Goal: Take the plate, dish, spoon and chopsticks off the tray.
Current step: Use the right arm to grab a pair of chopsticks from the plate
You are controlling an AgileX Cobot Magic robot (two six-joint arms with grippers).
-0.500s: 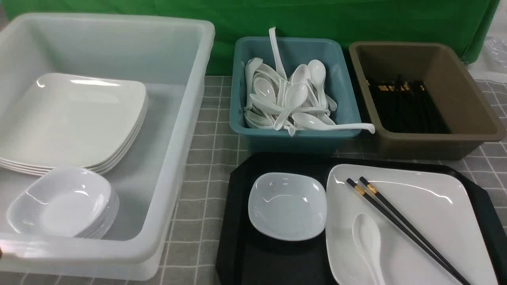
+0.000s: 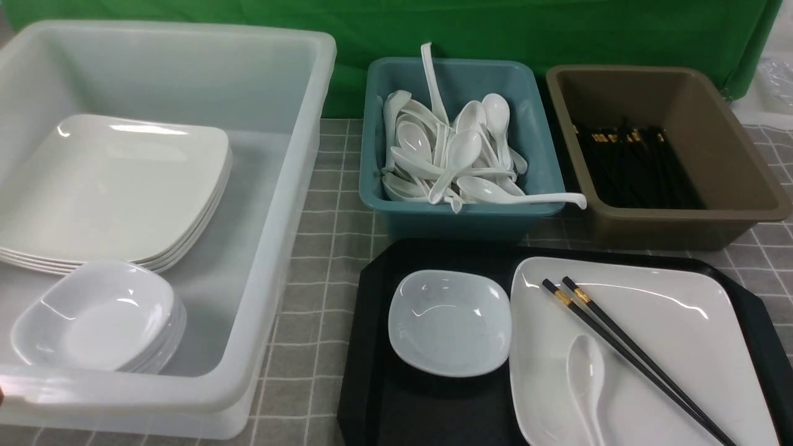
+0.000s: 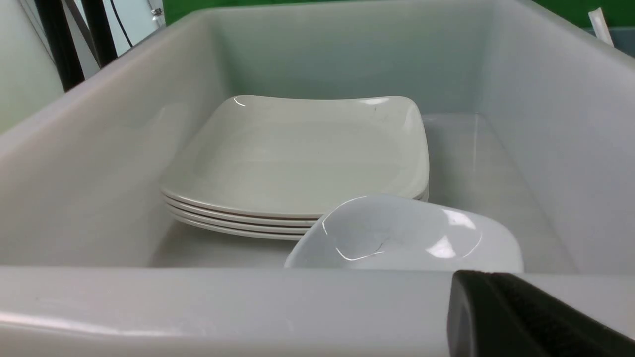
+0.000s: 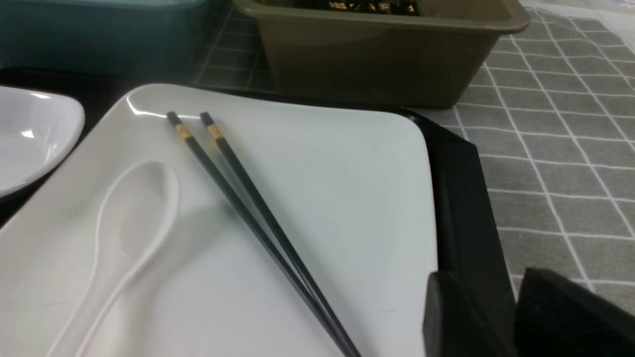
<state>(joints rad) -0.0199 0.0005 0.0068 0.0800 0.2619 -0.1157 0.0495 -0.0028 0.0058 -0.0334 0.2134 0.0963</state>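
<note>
Compared with the view half a second earlier, the spoon (image 2: 587,384) is seen displaced to the right across the plate (image 2: 681,347), so that its oval bowl now lies just beside the chopsticks (image 2: 626,353); all other items are unchanged in position. The plate, a glossy white rounded square, is set on the right part of the black tray (image 2: 365,297), whose clipped corner and raised rim are visible. The chopsticks, thin, black and gold-banded near their thick ends, are laid diagonally on the plate, side by side. The dish (image 2: 450,322), a small glossy white rounded square with a shallow hollow, is placed on the tray just left of the plate. A translucent tub (image 2: 297,186) at left is occupied by a stack of large plates (image 2: 118,186) and a stack of small dishes (image 2: 99,316). A teal tub (image 2: 378,124) of white spoons (image 2: 452,155) and a brown tub (image 2: 731,136) of black chopsticks (image 2: 638,167) are ranged beyond the tray on a grey checked cloth (image 2: 322,297). The left gripper (image 3: 516,317) is shown only as one black finger at the translucent tub's near rim; the right gripper (image 4: 501,307) is cropped at the tray's right rim. The left claw is pressed together and the right is partly spread
</note>
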